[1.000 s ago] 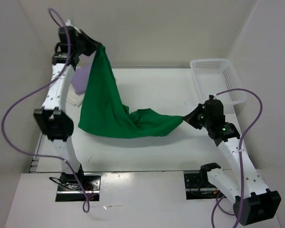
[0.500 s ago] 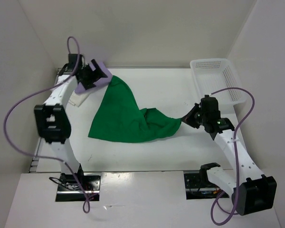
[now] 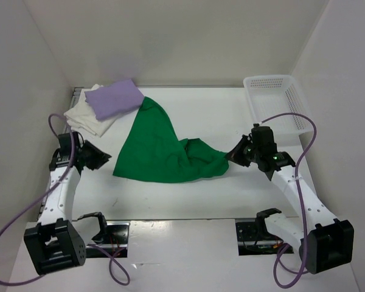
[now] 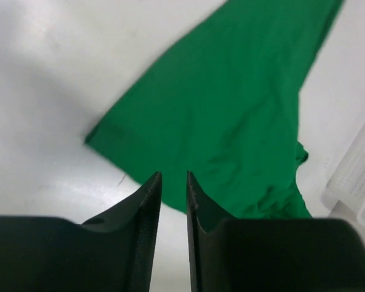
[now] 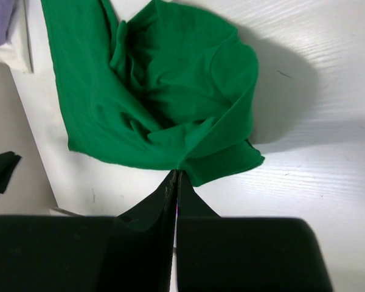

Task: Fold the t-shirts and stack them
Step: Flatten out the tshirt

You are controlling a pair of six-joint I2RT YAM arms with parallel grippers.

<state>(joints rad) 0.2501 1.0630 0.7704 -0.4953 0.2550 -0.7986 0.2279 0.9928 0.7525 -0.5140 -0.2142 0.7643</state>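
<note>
We count the change first: a second ago the left gripper (image 3: 96,157) held one corner of the green t-shirt (image 3: 161,149) high over the far left of the table (image 3: 201,112). Half a second ago it had carried that corner down toward the stack. Now it has let go and drawn back to the near left edge. In its own wrist view its fingers stand a narrow slit apart with nothing between them, pointing toward the shirt's near-left corner.

The green shirt now lies on the table as a long wedge. Its far tip lies just beside the purple t-shirt (image 3: 112,98), and its left half looks fairly flat. The right gripper (image 3: 234,153) stays clamped on the right edge of the cloth, which is bunched into folds there.

We judge that the shirt has been laid out but not yet folded. The crumpled right half would likely need pulling smooth before any fold holds.

Counting, we see:
- three shirts: one green and spread; one purple and folded, resting on one white t-shirt (image 3: 88,120) at the far left
- one white basket (image 3: 274,82) at the far right, apparently holding nothing
- two arms, each trailing one purple cable
</note>
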